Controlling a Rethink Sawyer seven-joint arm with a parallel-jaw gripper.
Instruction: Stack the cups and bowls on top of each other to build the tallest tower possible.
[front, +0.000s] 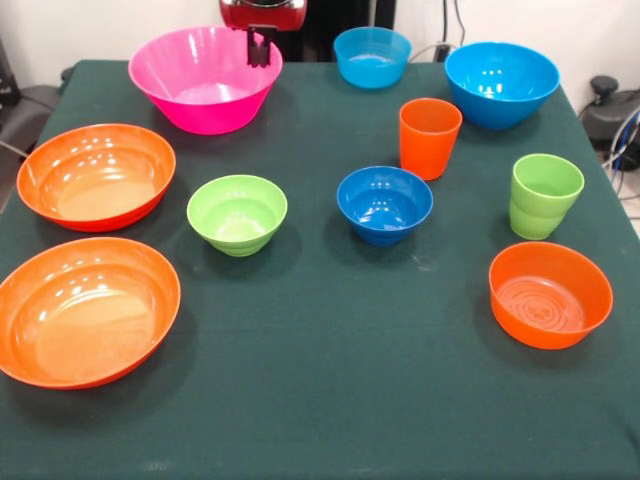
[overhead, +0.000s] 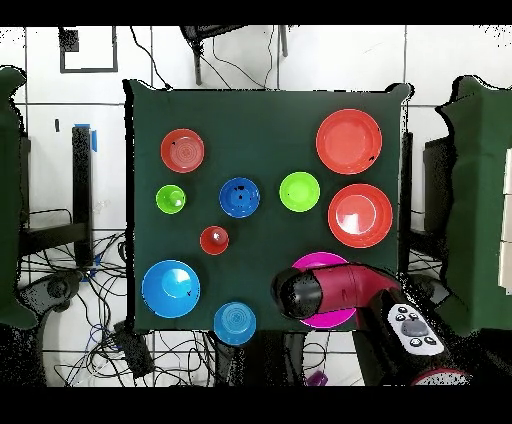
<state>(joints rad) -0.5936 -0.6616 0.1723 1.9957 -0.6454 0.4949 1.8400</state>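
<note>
Hanging over the pink bowl (front: 205, 80), fingers (front: 259, 47) seemingly narrow, hidden overhead by arm (overhead: 335, 291).

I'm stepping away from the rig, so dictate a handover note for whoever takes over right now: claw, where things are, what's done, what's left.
Claw: hangs over the big glossy pink plastic bowl's rim; open or shut unclear.
All pieces stand apart on the green tablecloth.
In the front view: two wide shallow orange bowls left, small lime green bowl and small dark blue bowl centre, orange tumbler, lime green tumbler and smaller orange bowl right, two sky blue bowls far.
Done: nothing stacked.
Left: the whole tower.
</note>
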